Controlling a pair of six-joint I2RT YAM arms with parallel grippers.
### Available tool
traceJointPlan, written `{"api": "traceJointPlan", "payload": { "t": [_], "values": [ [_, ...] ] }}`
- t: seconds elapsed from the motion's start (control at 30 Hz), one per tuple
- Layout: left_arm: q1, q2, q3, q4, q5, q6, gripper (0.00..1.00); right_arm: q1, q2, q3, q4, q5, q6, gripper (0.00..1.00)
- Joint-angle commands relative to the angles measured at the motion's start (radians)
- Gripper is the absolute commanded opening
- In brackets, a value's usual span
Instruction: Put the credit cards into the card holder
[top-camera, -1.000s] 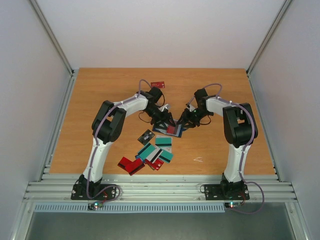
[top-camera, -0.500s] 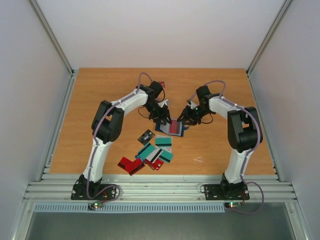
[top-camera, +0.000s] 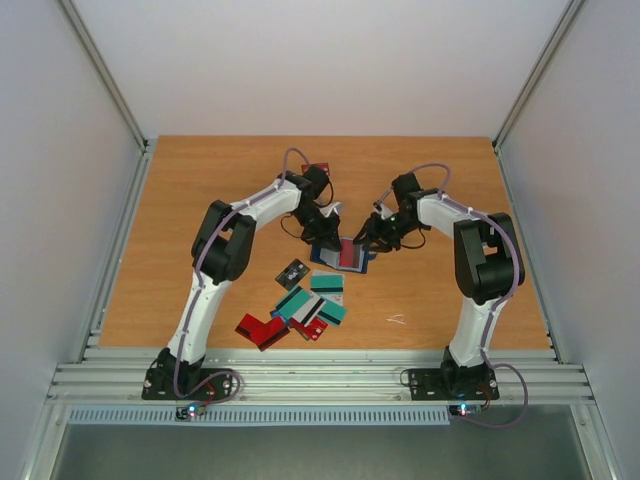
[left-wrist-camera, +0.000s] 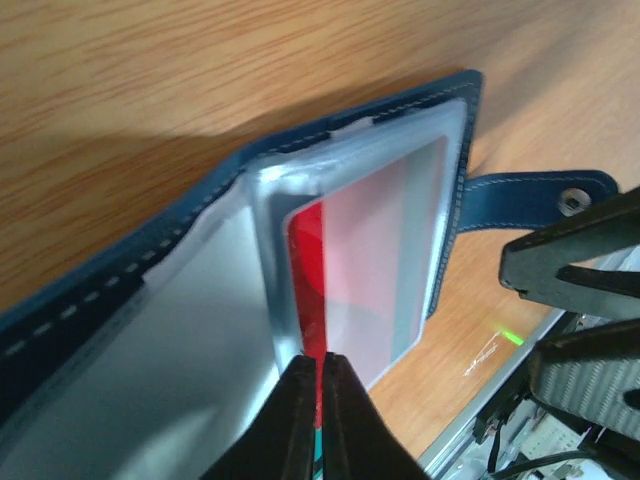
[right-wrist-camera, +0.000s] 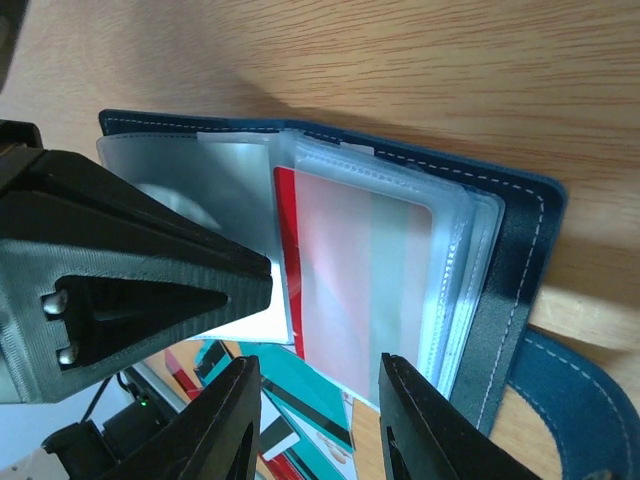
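The card holder (right-wrist-camera: 520, 230) lies open on the counter (top-camera: 200, 180). The left end effector (left-wrist-camera: 318, 372) is pinched shut on the edge of a red card (left-wrist-camera: 305, 260) that sits partly inside the holder's clear sleeve (right-wrist-camera: 400, 250). The right end effector (right-wrist-camera: 320, 365) hovers over the holder, fingers apart. This looks like mid-insertion. The next move calls for pushing the card home, releasing it, then fetching another from the loose credit cards (top-camera: 305, 312) near the holder, on the side toward the arm bases.

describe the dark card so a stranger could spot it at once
Find the open blue holder in the middle of the table. Left of it, toward the near edge, a dark card lies alone, set apart from the red and teal pile.
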Motion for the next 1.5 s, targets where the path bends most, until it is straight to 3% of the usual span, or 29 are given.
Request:
{"api": "traceJointPlan", "payload": {
  "t": [0.0, 0.6, 1.47],
  "values": [
    [-0.006, 0.044, 0.027, -0.01, 0.012, 0.025, 0.03, -0.007, 0.039, 0.0, 0.014, -0.009, 0.003, 0.34],
    [-0.007, 0.116, 0.041, -0.045, -0.058, 0.071, 0.0, -0.007, 0.041, 0.014, -0.023, 0.039, -0.019, 0.35],
    [-0.006, 0.121, 0.038, -0.027, -0.048, 0.05, 0.0, 0.014, 0.012, 0.065, -0.062, 0.001, -0.031, 0.35]
  ]
}}
